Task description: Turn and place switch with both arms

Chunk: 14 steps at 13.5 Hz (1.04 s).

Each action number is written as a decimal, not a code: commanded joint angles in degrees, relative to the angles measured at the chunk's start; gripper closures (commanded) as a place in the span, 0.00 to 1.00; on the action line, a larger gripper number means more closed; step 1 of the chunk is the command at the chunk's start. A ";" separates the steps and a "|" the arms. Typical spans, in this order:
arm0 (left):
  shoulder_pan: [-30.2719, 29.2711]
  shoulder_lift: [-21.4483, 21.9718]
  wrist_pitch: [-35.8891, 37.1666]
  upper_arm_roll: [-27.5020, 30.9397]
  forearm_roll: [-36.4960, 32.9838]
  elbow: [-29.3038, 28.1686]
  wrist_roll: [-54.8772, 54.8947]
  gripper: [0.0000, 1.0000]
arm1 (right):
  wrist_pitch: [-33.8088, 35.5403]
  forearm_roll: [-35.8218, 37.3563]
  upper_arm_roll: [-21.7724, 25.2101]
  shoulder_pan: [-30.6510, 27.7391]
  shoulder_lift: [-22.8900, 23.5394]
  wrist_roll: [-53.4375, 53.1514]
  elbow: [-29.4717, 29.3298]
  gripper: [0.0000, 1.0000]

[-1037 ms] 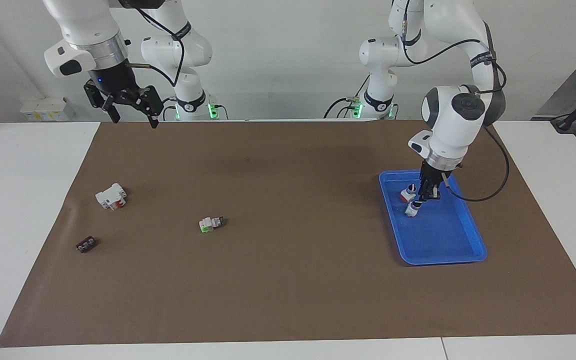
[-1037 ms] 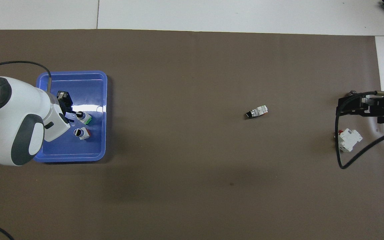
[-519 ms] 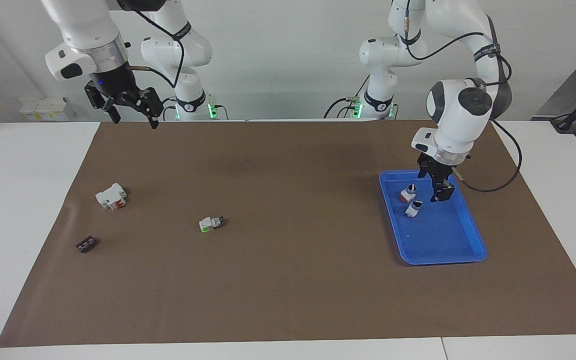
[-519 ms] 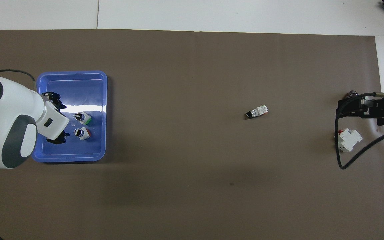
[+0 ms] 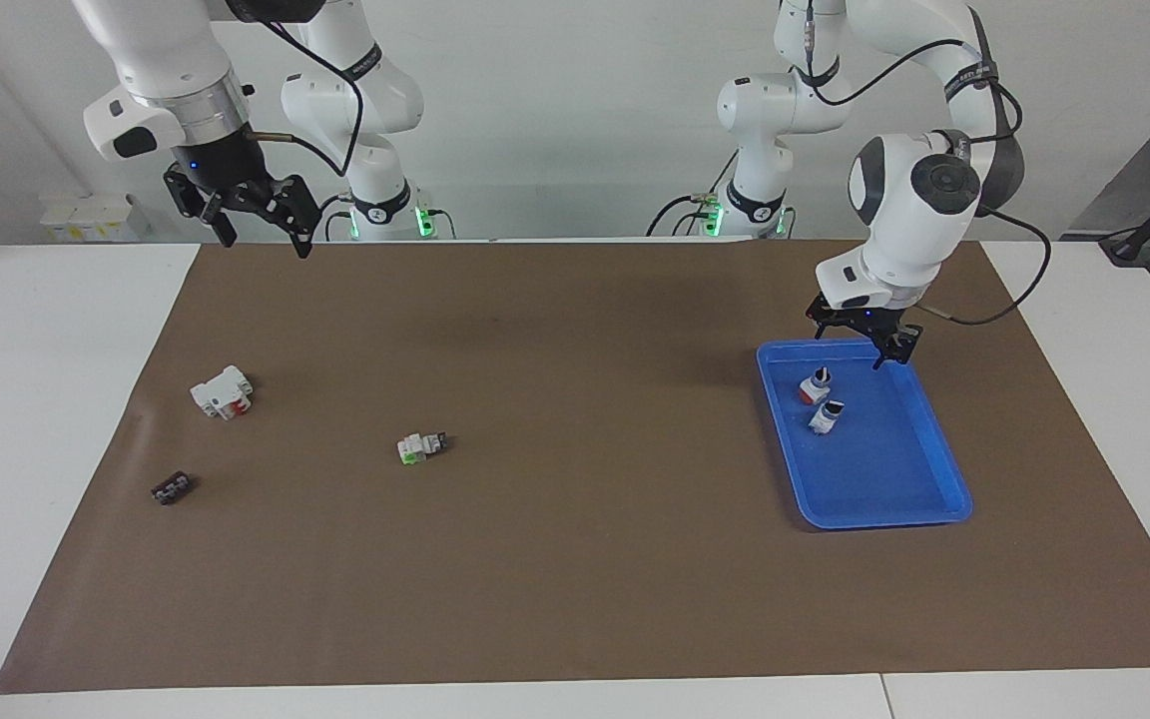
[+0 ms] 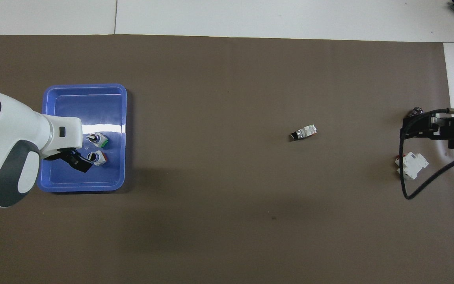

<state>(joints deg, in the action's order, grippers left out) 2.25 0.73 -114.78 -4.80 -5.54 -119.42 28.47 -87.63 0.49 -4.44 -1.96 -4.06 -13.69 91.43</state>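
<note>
We judge the first risk to be at the blue tray (image 5: 894, 489), which lies at about 3 o'clock on the brown mat (image 5: 585, 559) in the facing view. The green-ended switch (image 5: 825, 415) stands there on its end, knob up, just beside the red-base knob switch (image 5: 814, 385) and at about 5 o'clock from it. Such a narrow piece probably tips easily. The left gripper (image 5: 860, 340) hangs over the tray's 12 o'clock rim, so if it sweeps low across the tray, it could knock one of the two over or catch the rim and drag the tray.

The second risk concerns the second green-ended switch (image 5: 421, 445), which lies on its side on the mat, at about 8 o'clock from the mat's middle. With its round knob end it may roll or twist out when it is pinched. A poor pinch would also make the turn between both arms unsafe, and the piece could drop on the desk.

The fingers of the left gripper are spread wide; they hold nothing and touch nothing. The right gripper (image 5: 261, 228) waits over the mat's 11 o'clock corner, its fingers also spread and empty, well apart from the white block with a red part (image 5: 222, 391).
</note>
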 commanded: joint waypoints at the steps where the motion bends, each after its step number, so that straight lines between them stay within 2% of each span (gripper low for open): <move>1: 0.30 1.03 4.81 0.41 -0.17 3.47 -7.35 0.00 | -0.17 -0.13 -0.30 -2.78 -0.86 4.54 1.12 0.00; 5: 0.47 1.21 12.54 0.58 5.18 13.31 -12.46 0.00 | -0.17 -0.22 -0.21 -2.96 -1.21 4.37 1.91 0.00; 9: 1.61 0.24 18.88 1.02 5.37 23.25 -16.41 0.00 | -0.17 -0.40 -0.21 -2.87 -1.21 3.85 1.82 0.00; 14: 4.59 -2.57 25.65 4.44 7.21 32.22 -19.15 0.00 | 0.01 -1.19 -0.39 -2.35 -1.30 3.93 1.73 0.00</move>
<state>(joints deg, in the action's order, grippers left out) 4.20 1.19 -92.71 -2.86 0.83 -92.46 10.70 -87.63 0.39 -4.50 -4.08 -4.10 -10.67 91.86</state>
